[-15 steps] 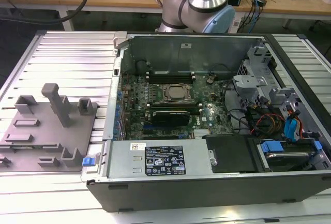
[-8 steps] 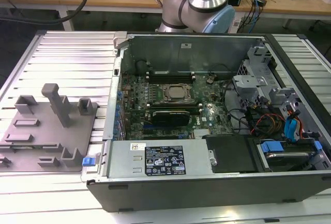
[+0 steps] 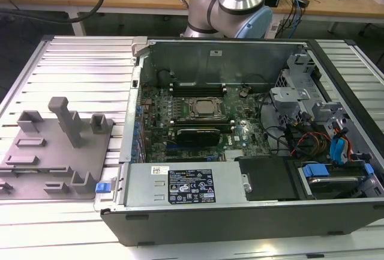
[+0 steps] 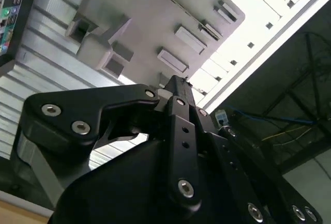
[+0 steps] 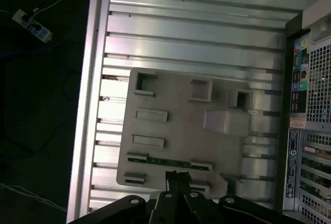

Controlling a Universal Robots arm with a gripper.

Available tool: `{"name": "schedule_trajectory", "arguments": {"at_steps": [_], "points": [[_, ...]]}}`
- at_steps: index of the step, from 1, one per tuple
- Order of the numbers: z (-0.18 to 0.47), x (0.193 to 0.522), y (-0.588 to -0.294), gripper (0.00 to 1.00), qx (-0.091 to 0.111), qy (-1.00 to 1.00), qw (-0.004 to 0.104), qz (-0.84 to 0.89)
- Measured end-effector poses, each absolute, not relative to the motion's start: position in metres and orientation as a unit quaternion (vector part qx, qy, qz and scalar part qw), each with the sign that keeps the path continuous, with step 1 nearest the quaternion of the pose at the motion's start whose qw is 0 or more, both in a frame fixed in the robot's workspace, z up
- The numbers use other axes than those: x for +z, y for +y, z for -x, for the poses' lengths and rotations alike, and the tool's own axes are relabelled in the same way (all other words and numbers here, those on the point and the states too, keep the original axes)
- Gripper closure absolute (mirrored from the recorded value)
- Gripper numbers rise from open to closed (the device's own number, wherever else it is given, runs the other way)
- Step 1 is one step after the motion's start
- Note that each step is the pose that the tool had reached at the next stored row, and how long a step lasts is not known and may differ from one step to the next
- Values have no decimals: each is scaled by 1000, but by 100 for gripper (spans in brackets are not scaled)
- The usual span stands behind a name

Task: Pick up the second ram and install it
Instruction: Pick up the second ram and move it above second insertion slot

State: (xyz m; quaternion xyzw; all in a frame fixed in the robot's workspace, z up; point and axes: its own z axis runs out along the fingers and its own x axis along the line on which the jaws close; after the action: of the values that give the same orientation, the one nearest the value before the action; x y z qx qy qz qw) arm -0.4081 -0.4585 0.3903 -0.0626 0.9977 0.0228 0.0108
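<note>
The second ram point(image 5: 168, 162) is a thin dark-green stick lying flat in a slot near one edge of the grey holder tray point(image 5: 181, 131). In the first wrist view my gripper point(image 5: 178, 176) hangs above that stick, its black fingers pressed together and holding nothing. The second wrist view has the same fingertips point(image 4: 176, 81) meeting in a point over the tray point(image 4: 155, 22). In the exterior view the tray point(image 3: 54, 152) rests on the ribbed table at the exterior view's left. The open computer case point(image 3: 240, 128) stands beside it, with the motherboard point(image 3: 198, 116) exposed.
A tall grey post point(image 3: 67, 122) and small blocks rise from the tray. The case's wall point(image 3: 135, 110) borders the tray side. Drive cages and cables point(image 3: 324, 140) fill the case's other end. The arm's base point(image 3: 228, 8) stands behind the case. The table edge point(image 5: 88, 105) drops to the floor.
</note>
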Motion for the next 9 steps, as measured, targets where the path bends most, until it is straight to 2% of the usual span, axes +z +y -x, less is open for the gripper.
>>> {"name": "schedule_trajectory", "arguments": {"at_steps": [9], "points": [[408,390,-459,89,24,984,8,174]]}}
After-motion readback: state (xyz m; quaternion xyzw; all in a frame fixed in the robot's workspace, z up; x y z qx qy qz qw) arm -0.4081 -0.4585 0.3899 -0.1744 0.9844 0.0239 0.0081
